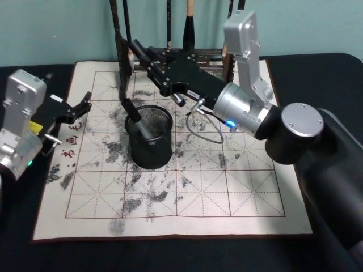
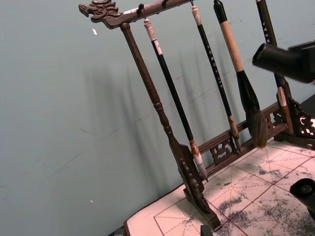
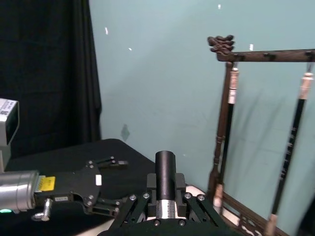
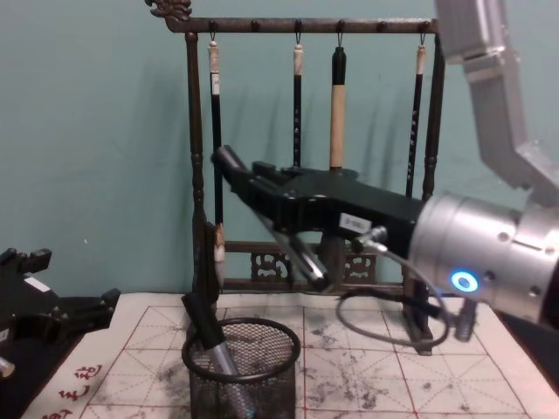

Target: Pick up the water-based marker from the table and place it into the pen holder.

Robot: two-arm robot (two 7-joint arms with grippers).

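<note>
The water-based marker [image 1: 140, 50] is clamped in the right gripper [image 1: 154, 61], lifted clear of the table [image 1: 17, 255]. In the head view its black cap sticks out past the gripper toward the robot's left and away from the body. The chest view shows the marker [image 4: 229, 163] slanting, cap end high, with a grey lower end showing beneath the gripper [image 4: 262, 192]. In the right wrist view the cap [image 3: 166, 169] rises from between the closed fingers [image 3: 179, 183], which press it from both sides.

The gripper and marker hang above and behind the pen holder [image 1: 148, 156], apart from it. The black mesh holder stands upright on the white, ink-stained mat [image 1: 198, 192], near the mat's middle. A second pen [image 1: 139, 123] with a black top and grey barrel already leans inside it, tilted toward the robot's left; the chest view shows this pen [image 4: 210, 336] resting against the holder's rim [image 4: 244, 325].

The wooden brush rack [image 4: 194, 131] stands at the far edge of the mat with brushes [image 4: 337, 105] hanging from its top bar, just behind the held marker.

The left gripper [image 1: 85, 107] sits low at the mat's left edge, its fingers [image 3: 106, 161] spread apart and holding nothing, well away from the holder.
</note>
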